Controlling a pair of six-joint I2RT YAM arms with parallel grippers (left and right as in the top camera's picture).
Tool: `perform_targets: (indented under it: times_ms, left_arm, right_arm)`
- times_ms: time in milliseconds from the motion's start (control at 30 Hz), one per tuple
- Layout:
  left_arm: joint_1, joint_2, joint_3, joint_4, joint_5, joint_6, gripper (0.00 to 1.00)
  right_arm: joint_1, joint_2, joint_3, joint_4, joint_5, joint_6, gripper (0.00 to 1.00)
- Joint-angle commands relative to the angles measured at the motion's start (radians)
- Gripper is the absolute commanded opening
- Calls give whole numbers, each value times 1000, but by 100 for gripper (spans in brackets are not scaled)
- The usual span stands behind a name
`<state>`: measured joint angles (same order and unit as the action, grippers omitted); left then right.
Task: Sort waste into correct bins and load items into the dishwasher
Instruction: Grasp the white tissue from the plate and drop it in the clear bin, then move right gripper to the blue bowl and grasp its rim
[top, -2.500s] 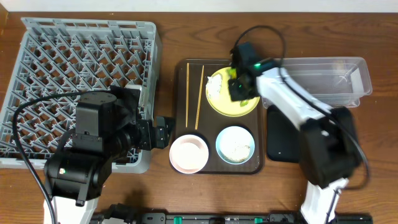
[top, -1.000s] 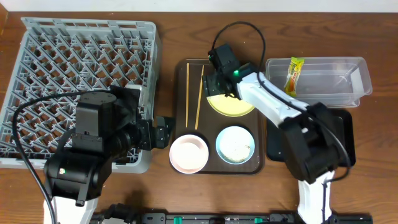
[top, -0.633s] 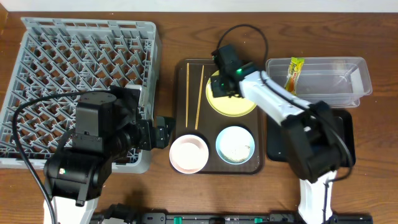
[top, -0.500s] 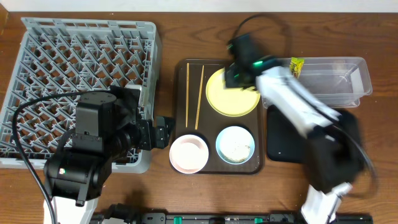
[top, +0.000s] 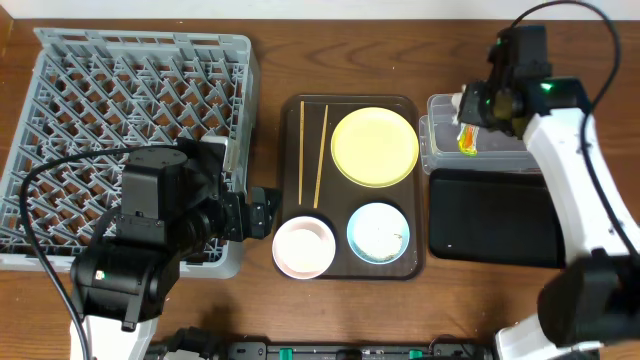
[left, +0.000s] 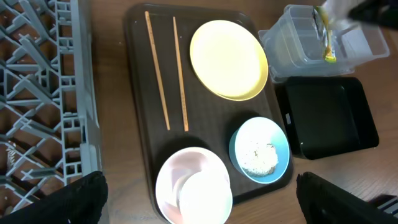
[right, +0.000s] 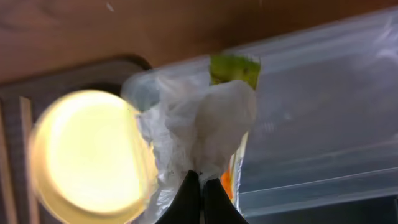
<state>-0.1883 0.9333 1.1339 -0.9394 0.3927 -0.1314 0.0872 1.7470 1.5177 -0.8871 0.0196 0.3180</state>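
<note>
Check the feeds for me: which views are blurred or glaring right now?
Overhead: sharp, evenly lit. Left wrist: crisp on the brown tray, but smeared at top right over the clear tub. Right wrist: soft throughout; the yellow plate is blown out, the tissue in the fingers has fuzzy edges.

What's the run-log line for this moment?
right jaws: shut on crumpled white tissue | position: over clear plastic rectangular tub | tub contents: green-and-orange snack wrapper | left jaws: open, empty
</note>
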Motion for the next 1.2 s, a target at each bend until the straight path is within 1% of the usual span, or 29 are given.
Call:
perform_targets:
  times_ms: [0, 67, 200, 333, 367, 433, 500, 667, 767, 867, 1067, 1167]
  left_arm:
    - [-5, -6, 29, -3, -5, -5, 98]
    - [-5, -6, 29, -3, -5, -5, 98]
    - [-5, -6, 29, -3, -5, -5, 98]
    - [-5, -6, 29, -3, -5, -5, 98]
    - [-5, -6, 29, -3, -5, -5, 98]
    - [-5, -6, 29, -3, -5, -5, 98]
    - [-5, -6, 29, -3, -5, -5, 98]
    - [-5, -6, 29, -3, -5, -5, 98]
    - [-5, -6, 29, -3, -5, -5, 98]
    - [-5, -6, 29, -3, -5, -5, 98]
    - [-5, -6, 29, -3, -4, -5, 98]
    - [-5, -6, 29, -4, 34, -5, 98]
  right_arm:
    - [-2, 90, -26, -5, 62, -20, 1]
    - [-2, 137, -26, 9, 113, 0, 1]
    - [-10, 190, -26, 58, 121, 4, 9]
    - [-11, 174, -16, 71, 85, -6, 19]
    - [-11, 162, -11, 71, 66, -21, 24]
    - [-11, 123, -3, 72, 12, -43, 39]
    - [-11, 73, 0, 72, -35, -43, 45]
    - [0, -86, 0, 60, -188, -60, 45]
    - [31, -177, 0, 18, -261, -68, 45]
    - [86, -232, 0, -40, -262, -68, 49]
    - [212, -225, -6, -126, -255, -63, 52]
    - [261, -204, -19, -152, -253, -56, 50]
